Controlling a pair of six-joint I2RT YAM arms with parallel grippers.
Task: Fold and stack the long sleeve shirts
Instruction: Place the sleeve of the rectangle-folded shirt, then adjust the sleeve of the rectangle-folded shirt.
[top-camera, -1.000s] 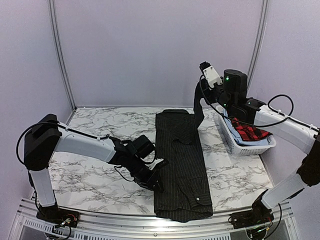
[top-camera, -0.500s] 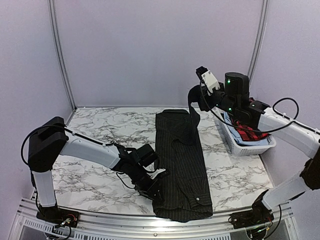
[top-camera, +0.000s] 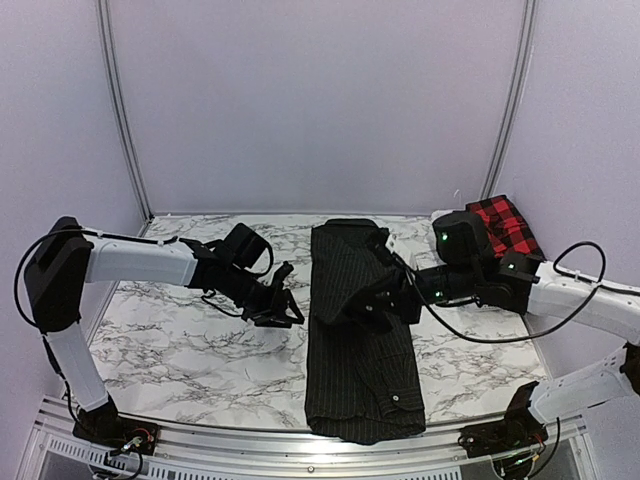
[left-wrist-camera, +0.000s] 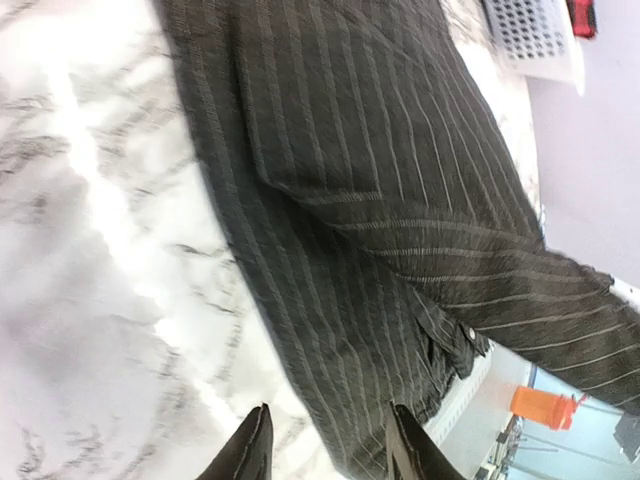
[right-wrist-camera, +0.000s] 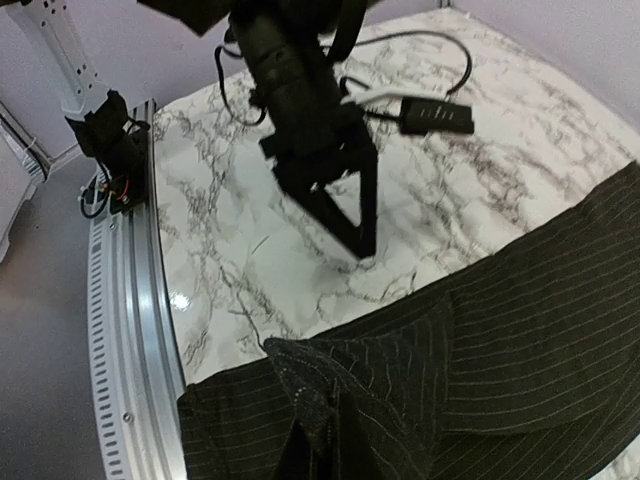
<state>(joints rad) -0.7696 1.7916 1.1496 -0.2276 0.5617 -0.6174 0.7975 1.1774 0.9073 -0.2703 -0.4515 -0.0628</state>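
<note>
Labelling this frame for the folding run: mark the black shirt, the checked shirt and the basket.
black shirt (top-camera: 362, 370): top view, on its flat near half.
checked shirt (top-camera: 508, 225): top view, middle of the red cloth.
basket (left-wrist-camera: 528, 32): left wrist view, on its lattice wall.

1. The table (top-camera: 170, 345), a white marble-patterned top with grey veins, is carrying everything, and a metal rail (top-camera: 200, 435) is running along its near edge.
2. The black shirt (top-camera: 365, 375) is lying down the middle of the table as a long, narrow strip. It is stretching from the far edge to the near one, where its end is reaching the rail.
3. The shirt's near half is lying flat, with a buttoned cuff (top-camera: 395, 398) facing up.
4. Around mid-length, a fold of the shirt's cloth is rising off the surface.
5. The basket (left-wrist-camera: 528, 38) is sitting on the table's far right, near the shirt's far end.
</note>
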